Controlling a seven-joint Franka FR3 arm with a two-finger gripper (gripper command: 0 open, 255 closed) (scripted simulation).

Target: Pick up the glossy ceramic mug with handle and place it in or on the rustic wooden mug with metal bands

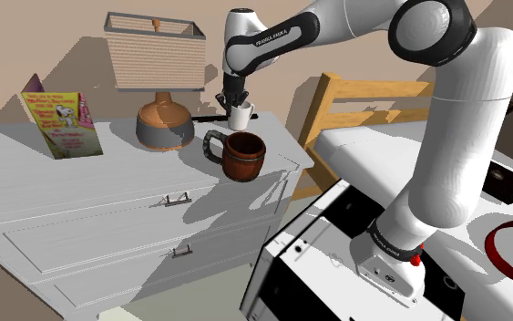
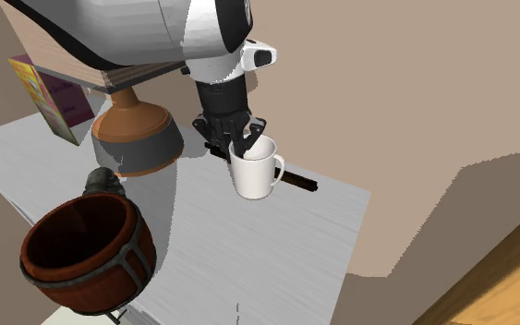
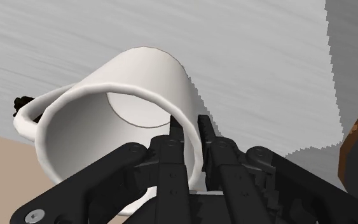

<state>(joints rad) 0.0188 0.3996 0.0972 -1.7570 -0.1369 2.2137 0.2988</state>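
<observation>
The end effector [image 3: 192,130] is nearly closed, its 2 fingers pinching the wall of the white mug [image 3: 149,70] at the rim, 1 finger inside and 1 outside. The mug looks glossy, smooth and rigid. It is probably light but slippery and easily chipped, so this thin-wall pinch calls for slow, level travel. Its looped handle [image 3: 34,113] juts out on the side away from the fingers, untouched. The mug still stands upright on the pale grey dresser [image 1: 81,182] top. Near it on that top stands the wooden mug [image 1: 243,157], a squat reddish-brown barrel with dark bands and an open mouth that I judge wide enough to receive it. Farther off sit a round-bodied lamp [image 1: 163,123] and a yellow book [image 1: 61,123].
</observation>
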